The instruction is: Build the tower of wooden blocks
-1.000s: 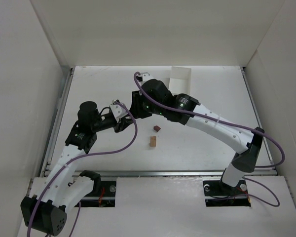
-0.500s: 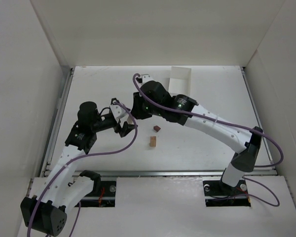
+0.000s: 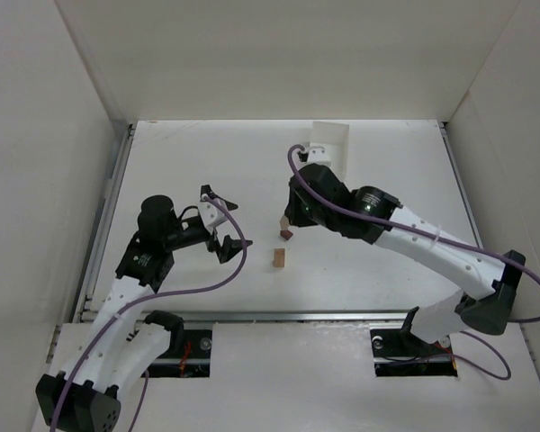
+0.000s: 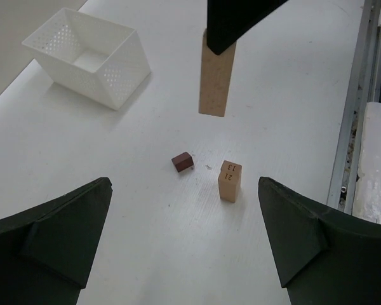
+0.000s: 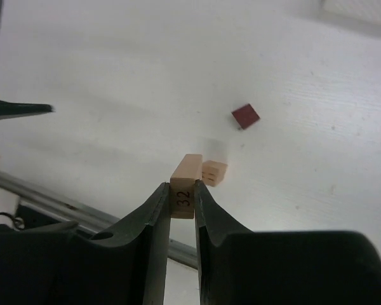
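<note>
The right claw (image 5: 181, 190) has a grip: its two dark fingers (image 5: 149, 222) are pinched narrow on a long light tan wooden block (image 5: 187, 168), and the end stamped 32 shows between them. In the left wrist view that block hangs upright from the claw, with its lower end free and clear of the white surface (image 3: 387, 171).

Our landmark down below is a short light tan wooden block (image 4: 229, 181), standing on end on the surface with numbers printed on its top face. The held block hangs above the surface on the far side of that standing block, away from the arm bases. In the right wrist view the two tan pieces sit right next to each other in the frame, but how close the held one is to being directly overhead I cannot tell.

A small dark reddish-brown wooden block (image 4: 183, 161) lies flat on the surface just beyond the standing block, close to it but not touching. From above, the right claw sits almost over it.

Over to the left claw (image 3: 227, 225), spread wide with both dark fingers (image 4: 57, 229) far apart. It hovers to the left of the standing block and points toward it, and the left wrist camera frames both resting blocks between the fingers.

Well beyond the standing block, toward the back of the surface, sits a white perforated box (image 4: 108, 63).
</note>
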Controlling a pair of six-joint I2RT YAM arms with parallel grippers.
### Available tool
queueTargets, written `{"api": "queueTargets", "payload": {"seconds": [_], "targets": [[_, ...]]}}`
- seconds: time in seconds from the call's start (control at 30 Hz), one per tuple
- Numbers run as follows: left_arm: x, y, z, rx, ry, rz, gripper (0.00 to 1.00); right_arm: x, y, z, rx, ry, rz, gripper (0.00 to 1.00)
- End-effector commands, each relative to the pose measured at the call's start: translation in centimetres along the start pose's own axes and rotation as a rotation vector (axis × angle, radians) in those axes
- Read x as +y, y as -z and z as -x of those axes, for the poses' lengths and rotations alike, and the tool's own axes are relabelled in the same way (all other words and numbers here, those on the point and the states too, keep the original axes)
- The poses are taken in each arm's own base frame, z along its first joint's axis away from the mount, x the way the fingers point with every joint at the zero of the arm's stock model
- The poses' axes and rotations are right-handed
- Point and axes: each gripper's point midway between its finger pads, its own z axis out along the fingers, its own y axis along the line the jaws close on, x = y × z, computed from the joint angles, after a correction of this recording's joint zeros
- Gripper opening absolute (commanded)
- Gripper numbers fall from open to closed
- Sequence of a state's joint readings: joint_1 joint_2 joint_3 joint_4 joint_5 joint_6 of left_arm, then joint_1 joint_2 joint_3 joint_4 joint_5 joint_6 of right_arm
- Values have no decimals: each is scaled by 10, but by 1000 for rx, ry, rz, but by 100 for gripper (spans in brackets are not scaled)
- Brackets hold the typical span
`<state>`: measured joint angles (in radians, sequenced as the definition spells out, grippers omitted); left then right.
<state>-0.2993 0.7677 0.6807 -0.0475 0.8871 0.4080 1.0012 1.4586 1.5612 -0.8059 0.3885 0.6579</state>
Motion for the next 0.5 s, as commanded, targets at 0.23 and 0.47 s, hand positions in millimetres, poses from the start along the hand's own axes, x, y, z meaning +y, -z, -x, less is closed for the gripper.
{"api": "queueTargets", "payload": {"seconds": [0.23, 0.47], "targets": [[-8, 4, -3, -21, 8, 3, 100, -64, -33, -80, 85, -80, -215, 0], [-9, 5, -3, -32, 18, 16, 100, -63, -56, -90, 12, -150, -176, 0]]}}
